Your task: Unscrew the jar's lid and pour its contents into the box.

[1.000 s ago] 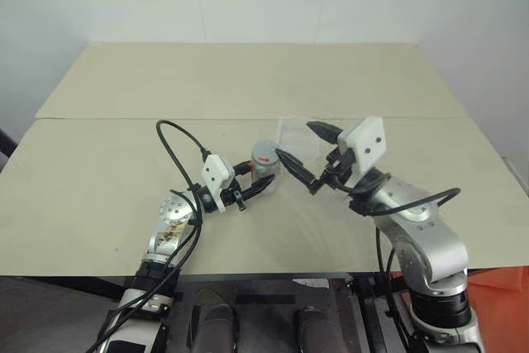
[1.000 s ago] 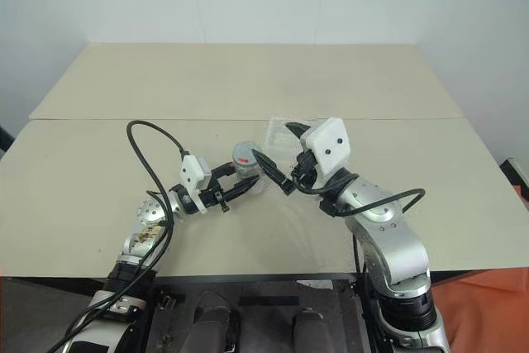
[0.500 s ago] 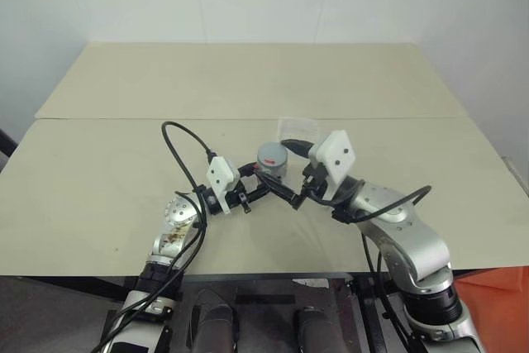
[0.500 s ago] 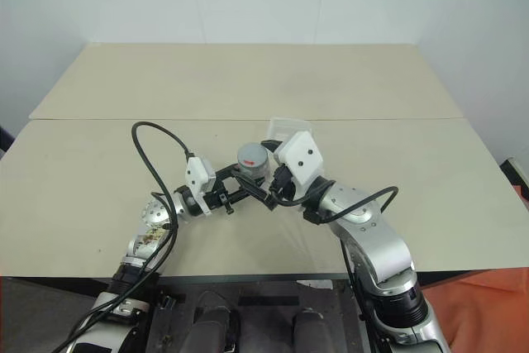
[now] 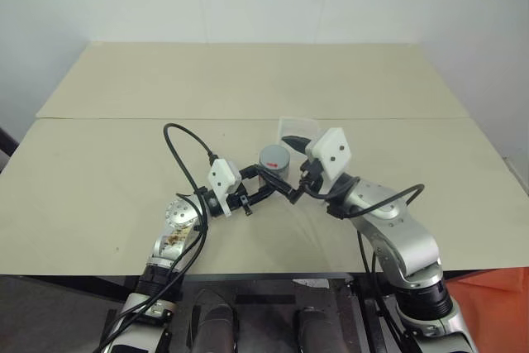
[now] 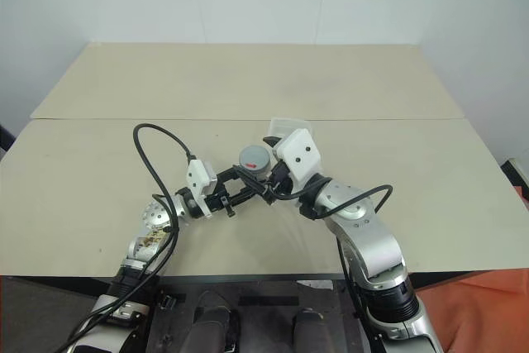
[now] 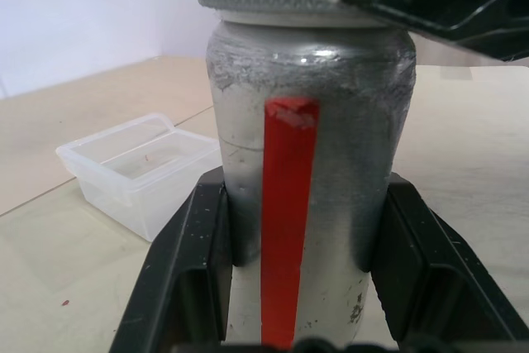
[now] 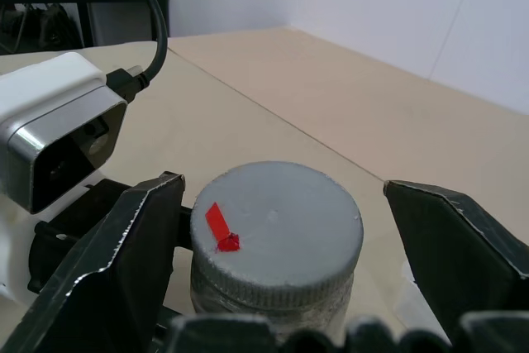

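The silver-grey jar [image 7: 310, 171] with a red stripe stands upright just above the table, my left gripper [image 7: 306, 192] shut on its body. Its ribbed grey lid [image 8: 277, 229] with a small red mark sits on top. My right gripper [image 8: 281, 188] is open, its fingers [image 8: 124, 262] bracketing the lid, with a narrow gap on the far side. From the head views, the jar [image 5: 273, 159] is at the table's middle between both arms. The clear box [image 5: 297, 128] sits just behind it. The contents are hidden inside the jar.
The beige table [image 5: 124, 146] has a seam running across it behind the box. A black cable [image 5: 178, 142] loops up from my left wrist. The left wrist view shows the box [image 7: 140, 175] beside and beyond the jar.
My right gripper has swung left and down from beside the jar until its fingers bracket the lid, and its jaws are as wide open as before. The left gripper holds the jar nearly still.
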You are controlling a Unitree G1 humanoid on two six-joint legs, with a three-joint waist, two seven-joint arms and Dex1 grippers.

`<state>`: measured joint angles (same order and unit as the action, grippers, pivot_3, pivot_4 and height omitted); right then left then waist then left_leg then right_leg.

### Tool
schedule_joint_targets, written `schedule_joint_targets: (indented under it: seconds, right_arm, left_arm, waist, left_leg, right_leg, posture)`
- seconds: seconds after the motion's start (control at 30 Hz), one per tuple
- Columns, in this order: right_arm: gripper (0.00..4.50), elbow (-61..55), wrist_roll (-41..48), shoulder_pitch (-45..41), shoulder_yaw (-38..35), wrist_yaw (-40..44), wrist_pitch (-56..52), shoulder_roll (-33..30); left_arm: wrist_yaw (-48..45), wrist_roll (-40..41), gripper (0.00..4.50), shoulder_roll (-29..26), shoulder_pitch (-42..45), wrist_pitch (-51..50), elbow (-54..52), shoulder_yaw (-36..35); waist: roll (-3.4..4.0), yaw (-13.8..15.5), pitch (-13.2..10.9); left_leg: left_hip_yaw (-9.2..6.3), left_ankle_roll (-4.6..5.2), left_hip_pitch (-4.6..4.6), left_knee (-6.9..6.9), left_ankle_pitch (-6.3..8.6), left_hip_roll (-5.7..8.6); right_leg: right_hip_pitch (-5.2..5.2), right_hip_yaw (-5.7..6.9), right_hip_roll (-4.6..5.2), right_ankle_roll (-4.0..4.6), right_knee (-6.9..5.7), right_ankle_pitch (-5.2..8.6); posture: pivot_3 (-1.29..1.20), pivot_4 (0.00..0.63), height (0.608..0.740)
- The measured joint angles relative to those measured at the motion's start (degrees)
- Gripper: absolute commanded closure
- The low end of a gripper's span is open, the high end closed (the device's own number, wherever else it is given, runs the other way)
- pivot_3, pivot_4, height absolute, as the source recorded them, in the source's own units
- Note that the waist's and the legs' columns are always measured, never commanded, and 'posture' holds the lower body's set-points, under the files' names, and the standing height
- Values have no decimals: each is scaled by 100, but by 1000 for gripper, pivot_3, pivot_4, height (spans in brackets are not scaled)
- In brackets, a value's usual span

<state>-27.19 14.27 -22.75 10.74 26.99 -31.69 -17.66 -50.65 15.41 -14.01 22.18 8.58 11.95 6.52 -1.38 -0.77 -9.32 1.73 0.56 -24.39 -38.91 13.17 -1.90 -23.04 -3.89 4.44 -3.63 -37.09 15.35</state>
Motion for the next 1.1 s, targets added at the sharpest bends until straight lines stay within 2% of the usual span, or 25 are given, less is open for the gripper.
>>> schedule_joint_targets:
  seconds: [0.1, 0.13, 0.5, 0.87, 1.1]
  right_arm:
    - [1565, 21, -4, 0, 27, 17, 3, 31]
    - [1716, 21, -12, 1, 31, 19, 4, 29]
    - [1718, 7, -26, -5, 23, 30, -27, 24]
    - [1718, -193, 933, -259, -661, -240, -706, 514]
    - [1718, -235, 1010, -330, -750, -384, -741, 492]
  left_arm:
    - [21, 0, 2576, 14, 3, 0, 0, 6]
    - [32, 1, 2576, 23, 4, 0, 0, 7]
    - [42, -6, 2576, 35, 4, 9, 9, 14]
    - [-5, -83, 2576, -22, 117, 132, 104, 53]
    - [-6, -90, 2576, -22, 113, 132, 111, 68]
  waist:
    - [0, 0, 0]
    - [0, 0, 0]
    - [0, 0, 0]
    - [0, -3, 0]
    - [0, -3, 0]
  left_leg:
    - [0, 0, 0, 0, 0, 0]
    - [0, 0, 0, 0, 0, 0]
    - [0, 0, 0, 0, 0, 0]
    - [-1, 0, -1, 1, 0, 0]
    - [0, 0, -1, 1, 0, 0]
  right_leg:
    - [0, 0, 0, 0, 0, 0]
    - [0, 0, 0, 0, 0, 0]
    - [0, 0, 0, 0, 0, 0]
    - [-1, 0, 0, 0, 0, 0]
    - [-1, 0, 0, 0, 0, 0]
  posture:
    - [0, 150, 740]
    - [0, 150, 740]
    - [0, 150, 740]
    - [0, 150, 740]
    - [0, 150, 740]
